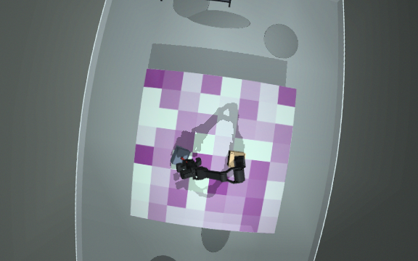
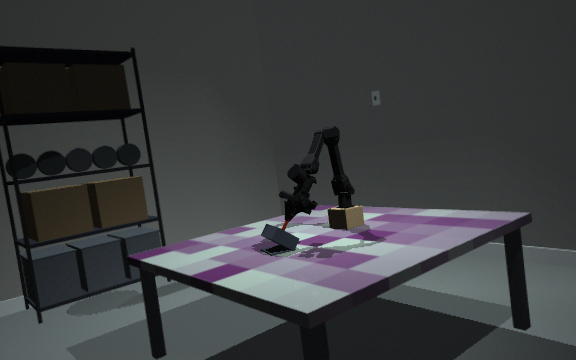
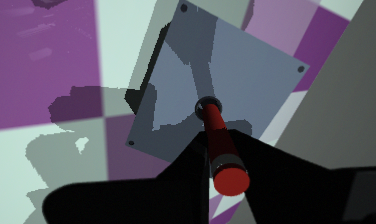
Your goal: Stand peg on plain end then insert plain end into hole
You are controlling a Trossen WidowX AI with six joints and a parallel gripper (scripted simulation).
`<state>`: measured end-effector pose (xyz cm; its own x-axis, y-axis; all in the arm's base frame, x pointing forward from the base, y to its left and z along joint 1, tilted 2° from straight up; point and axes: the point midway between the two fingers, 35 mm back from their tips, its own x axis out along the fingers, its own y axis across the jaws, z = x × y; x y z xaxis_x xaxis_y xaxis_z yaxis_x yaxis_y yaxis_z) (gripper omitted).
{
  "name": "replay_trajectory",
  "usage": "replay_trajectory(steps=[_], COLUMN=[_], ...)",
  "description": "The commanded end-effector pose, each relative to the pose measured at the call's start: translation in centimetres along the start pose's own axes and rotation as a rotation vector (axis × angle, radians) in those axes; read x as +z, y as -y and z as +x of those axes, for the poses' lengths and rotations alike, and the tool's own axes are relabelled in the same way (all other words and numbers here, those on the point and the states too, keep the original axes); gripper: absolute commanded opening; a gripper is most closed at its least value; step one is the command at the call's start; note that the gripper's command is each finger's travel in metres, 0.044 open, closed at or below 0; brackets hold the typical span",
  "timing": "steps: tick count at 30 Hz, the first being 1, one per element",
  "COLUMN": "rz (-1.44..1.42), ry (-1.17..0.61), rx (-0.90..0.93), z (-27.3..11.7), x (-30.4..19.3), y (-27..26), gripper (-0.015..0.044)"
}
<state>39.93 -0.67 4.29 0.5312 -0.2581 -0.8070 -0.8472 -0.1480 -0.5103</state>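
The red peg (image 1: 182, 158) (image 2: 286, 225) (image 3: 222, 145) is held tilted, its banded end toward the wrist camera; the band looks grey in the shade. My gripper (image 1: 185, 162) (image 2: 288, 218) (image 3: 217, 137) is shut on the peg, above the face of the sloped panel. The blue-grey panel (image 1: 179, 154) (image 2: 279, 236) (image 3: 249, 75) has one round hole (image 3: 199, 108) near the middle of its face. The peg's plain end is at the mouth of the hole, with the dark rim showing around it. How far the end reaches inside cannot be told.
The arm's base stands by a tan block (image 1: 232, 158) (image 2: 347, 218) on the checkered table (image 1: 151, 203) (image 2: 288, 295). Small dark dots mark the panel's corners. A shelf rack (image 2: 80, 117) stands away from the table, at the left in the exterior view.
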Motion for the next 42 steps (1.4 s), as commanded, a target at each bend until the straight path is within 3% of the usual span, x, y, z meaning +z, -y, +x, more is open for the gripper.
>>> replay_trajectory(steps=[1, 42], rz=[-0.004, -0.004], ry=[0.003, 0.002], rx=[0.004, 0.003], z=[0.3, 2.8], x=[0.1, 0.1], y=[-0.2, 0.0], gripper=[0.0000, 0.0000])
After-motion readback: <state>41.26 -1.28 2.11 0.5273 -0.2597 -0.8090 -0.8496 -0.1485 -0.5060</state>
